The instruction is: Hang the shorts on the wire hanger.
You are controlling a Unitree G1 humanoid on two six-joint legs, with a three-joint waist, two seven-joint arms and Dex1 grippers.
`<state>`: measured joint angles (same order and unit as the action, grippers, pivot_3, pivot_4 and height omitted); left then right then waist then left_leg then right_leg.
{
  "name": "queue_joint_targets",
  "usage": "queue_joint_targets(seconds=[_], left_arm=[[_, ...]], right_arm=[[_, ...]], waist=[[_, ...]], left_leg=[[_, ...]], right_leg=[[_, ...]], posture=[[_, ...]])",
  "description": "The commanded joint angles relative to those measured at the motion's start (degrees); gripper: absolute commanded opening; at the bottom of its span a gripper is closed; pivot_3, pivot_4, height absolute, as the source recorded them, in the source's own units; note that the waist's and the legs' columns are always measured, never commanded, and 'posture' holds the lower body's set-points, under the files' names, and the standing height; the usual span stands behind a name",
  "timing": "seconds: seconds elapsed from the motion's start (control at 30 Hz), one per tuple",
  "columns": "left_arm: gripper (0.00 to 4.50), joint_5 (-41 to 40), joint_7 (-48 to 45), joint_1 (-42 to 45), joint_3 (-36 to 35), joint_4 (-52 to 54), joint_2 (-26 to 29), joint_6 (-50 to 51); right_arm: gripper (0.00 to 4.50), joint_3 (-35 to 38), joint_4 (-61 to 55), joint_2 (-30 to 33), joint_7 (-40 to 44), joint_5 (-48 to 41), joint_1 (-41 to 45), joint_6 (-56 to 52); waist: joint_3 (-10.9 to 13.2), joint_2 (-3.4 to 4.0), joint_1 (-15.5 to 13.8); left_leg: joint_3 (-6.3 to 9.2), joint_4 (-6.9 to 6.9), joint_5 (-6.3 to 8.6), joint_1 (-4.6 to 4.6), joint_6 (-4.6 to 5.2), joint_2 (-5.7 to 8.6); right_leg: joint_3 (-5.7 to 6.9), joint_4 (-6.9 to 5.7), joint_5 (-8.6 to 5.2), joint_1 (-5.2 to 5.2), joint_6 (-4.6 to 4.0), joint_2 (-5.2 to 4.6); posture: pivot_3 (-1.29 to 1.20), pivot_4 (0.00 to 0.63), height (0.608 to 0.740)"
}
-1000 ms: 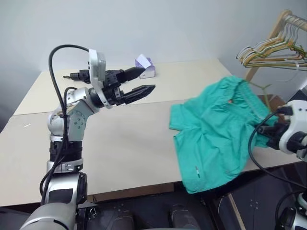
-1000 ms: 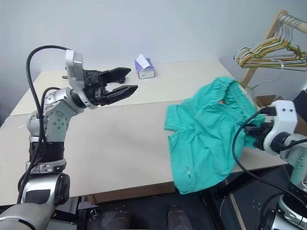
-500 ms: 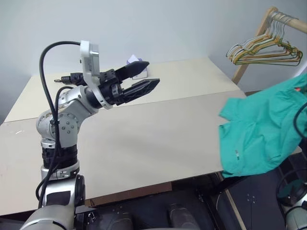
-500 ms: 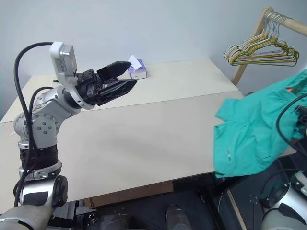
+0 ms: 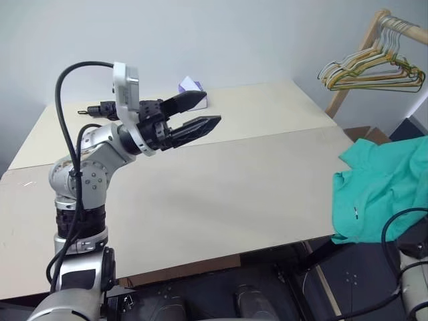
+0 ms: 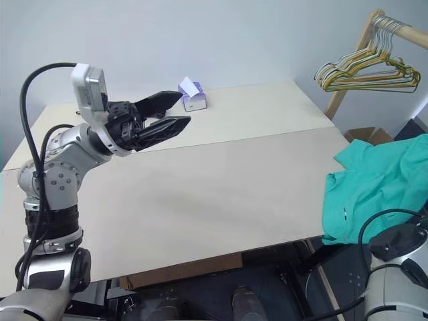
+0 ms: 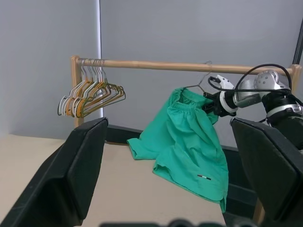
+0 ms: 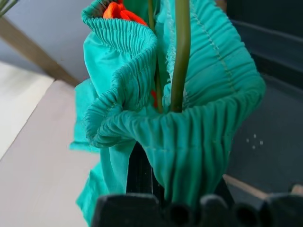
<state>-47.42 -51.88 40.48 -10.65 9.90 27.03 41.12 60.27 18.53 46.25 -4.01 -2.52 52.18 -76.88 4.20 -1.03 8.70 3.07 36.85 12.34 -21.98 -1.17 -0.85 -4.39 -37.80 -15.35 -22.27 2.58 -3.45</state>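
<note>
The teal shorts (image 7: 189,137) hang past the table's right edge, bunched at the gathered waistband (image 8: 189,132). A thin olive wire hanger (image 8: 181,52) runs up through the waistband, and its hook (image 7: 204,78) rises close to the wooden rod. My right gripper (image 7: 210,100) is shut on the waistband together with the wire, its fingers mostly buried in cloth. From the head the shorts (image 5: 384,187) show at the far right. My left gripper (image 5: 208,110) is held open above the table's far left part, pointing right, with nothing in it.
A wooden clothes rack (image 7: 165,65) stands right of the table (image 5: 234,187), with a bunch of pale hangers (image 5: 371,70) on its rod. A purple tissue box (image 5: 190,85) sits at the table's back. A cardboard box (image 6: 364,134) is on the floor by the rack.
My right arm swung right, carrying the shorts off the table top to beside the rack. The left gripper stayed open in place. The camera turned slightly right.
</note>
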Motion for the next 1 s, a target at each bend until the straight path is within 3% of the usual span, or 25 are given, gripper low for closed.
queue_joint_targets(seconds=[0.03, 0.17, 0.47, 0.53, 1.0], left_arm=[[4.48, -0.7, -0.2, 0.1, -0.3, 2.0, 0.8, -1.4], [4.50, -0.7, -0.2, -0.6, -0.4, 2.6, 1.0, -1.3], [4.50, 0.1, 1.2, -2.3, -1.0, 3.5, 2.5, -1.4], [4.50, 0.1, 1.5, -2.9, -1.3, 4.0, 3.3, -1.2], [4.50, -0.6, 2.5, -4.3, -1.6, 5.3, 5.5, -1.3]], right_arm=[[0.00, 0.2, -0.7, 0.9, -1.0, -1.1, -0.1, 1.8], [0.95, -1.5, -4.3, -1.3, 0.1, -2.4, -2.6, 1.7], [4.08, -11.1, -19.8, -6.2, 2.1, -2.1, -12.2, 11.2], [4.47, -14.0, -23.8, -7.5, 2.2, -1.2, -15.3, 16.0], [4.47, -21.5, -33.9, -16.7, 1.7, 1.2, -35.3, 53.5]], waist=[[0.0, 0.01, 0.0], [0.0, 0.03, 0.3], [0.0, 0.03, 0.2], [0.0, 0.04, 0.2], [0.0, 0.06, -1.5]], left_leg=[[-0.01, 0.00, 0.00, 0.00, 0.00, 0.00], [-0.05, 0.00, 0.00, 0.02, 0.00, 0.00], [-0.06, -0.01, 0.00, 0.02, 0.00, 0.00], [-0.06, -0.01, 0.00, 0.03, 0.00, -0.01], [-0.15, -0.02, 0.01, 0.06, 0.01, -0.01]], right_leg=[[-0.02, 0.00, 0.00, 0.00, 0.00, 0.00], [-0.06, 0.01, 0.00, 0.01, 0.00, 0.01], [-0.11, 0.00, -0.01, 0.01, 0.04, 0.03], [-0.11, -0.01, -0.14, 0.00, 0.25, 0.03], [-0.22, 0.02, -0.24, -0.01, 0.44, 0.02]], posture=[[-0.13, 0.029, 0.740], [-0.13, 0.027, 0.740], [-0.12, 0.037, 0.740], [-0.10, 0.043, 0.740], [-0.09, 0.057, 0.740]])
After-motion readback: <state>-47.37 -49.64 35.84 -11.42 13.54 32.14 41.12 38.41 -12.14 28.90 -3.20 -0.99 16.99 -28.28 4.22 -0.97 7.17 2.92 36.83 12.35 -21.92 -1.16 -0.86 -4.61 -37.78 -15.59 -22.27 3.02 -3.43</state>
